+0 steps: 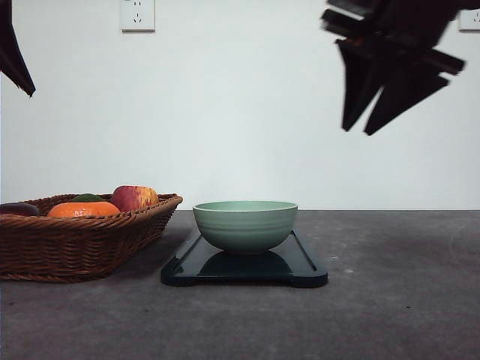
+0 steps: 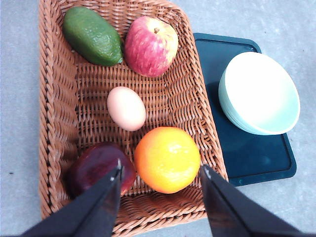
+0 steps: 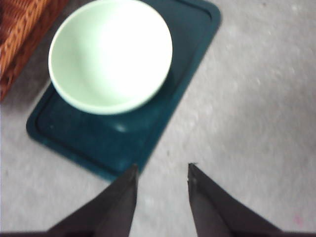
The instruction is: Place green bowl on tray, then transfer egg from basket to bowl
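The front view sits low, near table height, facing a pale wall, so the basket (image 1: 79,236), green bowl (image 1: 245,223) and tray (image 1: 244,268) appear side-on. The left wrist view looks almost straight down from above the basket (image 2: 59,98) — close enough to show its contents clearly. The right wrist view looks down, slightly blurred, over the tray (image 3: 123,140). Both wrist views share the bowl, the tray and a part of the basket — all seen in the front view too.

Grey table (image 1: 390,300): basket (image 1: 75,240), tray (image 1: 244,270).
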Available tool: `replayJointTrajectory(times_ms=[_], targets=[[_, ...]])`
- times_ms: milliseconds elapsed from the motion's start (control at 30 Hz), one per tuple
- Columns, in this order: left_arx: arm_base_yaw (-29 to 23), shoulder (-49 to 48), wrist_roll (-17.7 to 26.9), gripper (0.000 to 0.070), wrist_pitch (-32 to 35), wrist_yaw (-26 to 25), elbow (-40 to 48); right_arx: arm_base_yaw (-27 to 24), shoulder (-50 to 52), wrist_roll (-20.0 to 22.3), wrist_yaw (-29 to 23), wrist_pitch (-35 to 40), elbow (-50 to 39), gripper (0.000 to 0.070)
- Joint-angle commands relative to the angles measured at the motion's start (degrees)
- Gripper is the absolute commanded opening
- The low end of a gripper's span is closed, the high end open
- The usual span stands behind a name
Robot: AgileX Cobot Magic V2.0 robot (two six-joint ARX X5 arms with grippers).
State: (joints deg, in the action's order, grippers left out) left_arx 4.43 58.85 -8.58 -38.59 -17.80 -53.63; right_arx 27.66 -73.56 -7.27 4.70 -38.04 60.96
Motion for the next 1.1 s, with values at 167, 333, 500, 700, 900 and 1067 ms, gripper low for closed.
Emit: replayJointTrajectory(times_ms=[167, 333, 500, 700, 900, 1067], targets=[[2.49, 2.08, 1.77, 0.0312, -1.16, -0.26, -1.57, 0.31, 6.91, 0.42, -0.27, 0.49, -7.28, 0.0198], [5.45, 7.4, 3.55, 0.0312, -5.35, 1.56, -6.27, 0.31, 8.16, -0.02, -0.28, -0.57, -8.91, 0.0198], [7.67, 15.87, 4.93, 0.0315, -10.31, 7.53, -14.34, 0.31, 8.16, -0.02, -0.25, 0.54, -8.91, 0.0198], [7.98, 26.65, 3.62, 0.0333, -13.23, 7.92, -22.85, 0.31, 8.15, -0.04, -0.25, 0.77, -8.91, 0.0198], [7.98, 34.81, 1.78, 0.0399, -12.78, 10.16, -26.6, 0.31, 8.16, -0.03, -0.27, 0.8, -8.91, 0.0198], [7.98, 39.52, 1.6, 0.0399, -12.28, 13.37, -26.91, 0.31, 8.14, -0.02, -0.25, 1.64, -8.91, 0.0198]])
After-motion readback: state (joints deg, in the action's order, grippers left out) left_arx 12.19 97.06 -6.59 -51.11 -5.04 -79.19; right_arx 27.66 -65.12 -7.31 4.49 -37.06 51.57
